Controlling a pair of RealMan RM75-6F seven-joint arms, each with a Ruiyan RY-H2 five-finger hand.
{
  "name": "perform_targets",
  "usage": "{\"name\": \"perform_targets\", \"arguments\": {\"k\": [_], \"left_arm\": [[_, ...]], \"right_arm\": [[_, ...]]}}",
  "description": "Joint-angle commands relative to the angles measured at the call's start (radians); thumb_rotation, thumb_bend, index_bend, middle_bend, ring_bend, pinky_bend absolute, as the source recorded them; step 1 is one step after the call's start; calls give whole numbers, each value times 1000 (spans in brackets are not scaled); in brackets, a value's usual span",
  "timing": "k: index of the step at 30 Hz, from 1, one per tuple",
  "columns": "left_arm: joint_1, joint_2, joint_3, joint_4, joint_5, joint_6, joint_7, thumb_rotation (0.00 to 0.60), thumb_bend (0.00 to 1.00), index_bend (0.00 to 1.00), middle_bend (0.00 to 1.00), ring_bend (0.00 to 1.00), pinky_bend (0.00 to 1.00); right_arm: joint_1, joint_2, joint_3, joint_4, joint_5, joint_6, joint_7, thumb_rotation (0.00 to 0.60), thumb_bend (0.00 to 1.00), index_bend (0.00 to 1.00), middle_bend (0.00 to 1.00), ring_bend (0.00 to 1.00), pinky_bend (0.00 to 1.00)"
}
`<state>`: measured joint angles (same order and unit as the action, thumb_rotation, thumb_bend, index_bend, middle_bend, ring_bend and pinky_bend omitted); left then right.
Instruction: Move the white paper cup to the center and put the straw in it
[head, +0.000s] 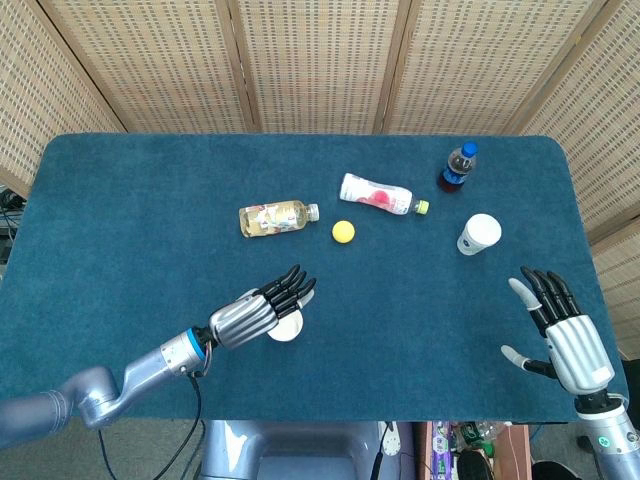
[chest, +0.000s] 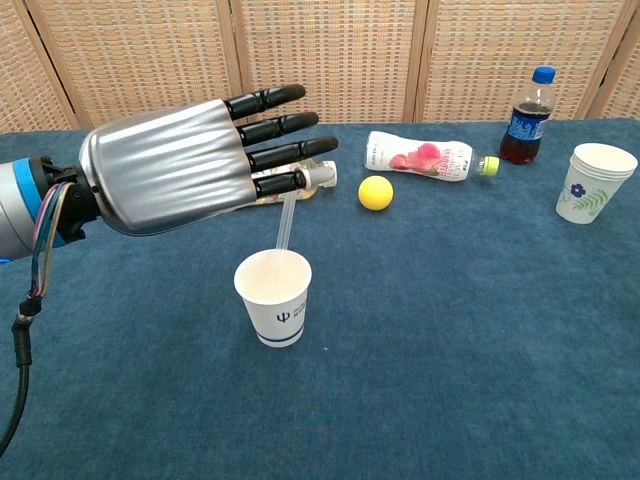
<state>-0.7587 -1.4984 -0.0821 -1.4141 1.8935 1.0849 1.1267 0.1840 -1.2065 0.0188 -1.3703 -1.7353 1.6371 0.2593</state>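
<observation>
The white paper cup (chest: 274, 297) stands upright near the table's front middle; in the head view the cup (head: 287, 327) is partly covered by my left hand (head: 255, 312). A clear straw (chest: 284, 222) stands in the cup and leans up to the right, its top at the lowest finger of my left hand (chest: 175, 165). That hand hovers flat above the cup with its fingers stretched out and apart; no grip on the straw shows. My right hand (head: 560, 328) is held open at the table's front right corner, holding nothing.
A flower-printed paper cup (head: 479, 234) (chest: 592, 181) stands at the right. Behind it is a cola bottle (head: 459, 167). A pink bottle (head: 377, 194), a yellow ball (head: 343, 232) and a tea bottle (head: 275, 217) lie across the table's middle.
</observation>
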Motion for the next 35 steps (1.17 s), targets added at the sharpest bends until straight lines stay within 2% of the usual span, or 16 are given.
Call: {"name": "perform_targets", "arguments": {"k": [1,4,8,11,14,18,21,22,25,28,35], "left_arm": [[4,8,-1,-12,1,11,3,600,237,0,0,0,0],[15,27,-9,-43,-2,41,-17,600,181,0,0,0,0],[73,93,-31,-130,-54,131,-90,600,114,0,0,0,0],[145,164,-38,-207,-122,205,-153,600,85,0,0,0,0],[247,238,-17,-265,-196,294,-243,600,69,0,0,0,0],[390,311,31,-291,-278,423,-478,600,60,0,0,0,0],[496,332,58,-260,-333,521,-694,600,59,0,0,0,0],[524,328,62,-245,-354,544,-729,600,59,0,0,0,0],[597,314,78,-228,-424,572,-813,600,58,0,0,0,0],[635,312,92,-243,-469,556,-898,600,58,0,0,0,0],[659,324,96,-216,-469,537,-970,600,58,0,0,0,0]], "right_arm": [[0,0,0,0,0,0,0,600,92,97,0,0,0],[0,0,-1,0,-1,-1,1,600,92,97,0,0,0],[0,0,-2,0,-3,-2,-1,600,92,97,0,0,0],[0,-1,-3,-2,-4,-2,-6,600,92,97,0,0,0],[-2,-1,-2,-8,-5,2,-10,600,92,97,0,0,0],[-5,-4,2,-14,1,3,-30,600,91,97,0,0,0],[-9,-10,9,-18,16,-1,-61,600,76,97,0,0,0],[-10,-12,12,-22,22,-3,-72,600,64,97,0,0,0],[-18,-11,19,-47,46,-11,-112,600,31,97,0,0,0],[-24,-9,27,-67,67,-14,-142,600,19,97,0,0,0],[-41,4,46,-110,132,-32,-201,600,0,62,0,0,0]]}}
